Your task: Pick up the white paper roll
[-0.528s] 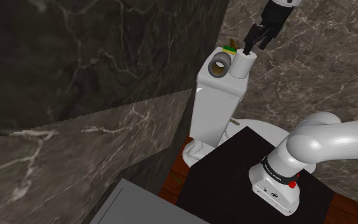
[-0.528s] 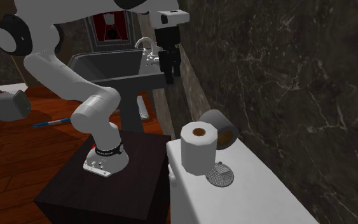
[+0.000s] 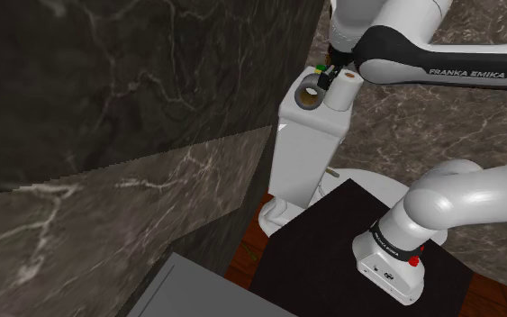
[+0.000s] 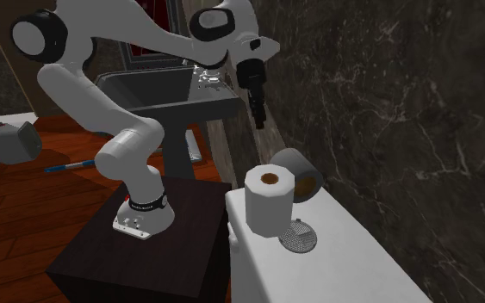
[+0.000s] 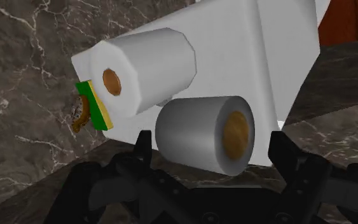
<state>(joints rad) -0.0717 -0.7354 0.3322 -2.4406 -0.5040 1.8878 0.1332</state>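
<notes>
- Gripper [image 4: 258, 116] hangs in the air beside the dark marble wall [image 4: 387, 103], fingers spread wide, holding nothing.
- White paper roll [image 4: 270, 202] stands upright on the toilet tank [image 4: 352, 267], lower than the gripper.
- Grey roll [image 4: 307, 175] lies on its side just beside it.

"FRANKA EMIKA" in white letters, on the arm's dark forearm [image 3: 458, 56]

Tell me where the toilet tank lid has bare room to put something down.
Bare: the lid stretch from the round mesh piece to the second exterior view's lower edge, beside the marble wall. Crowded: the other end, where the white paper roll, the grey roll and the mesh piece sit close together.
</notes>
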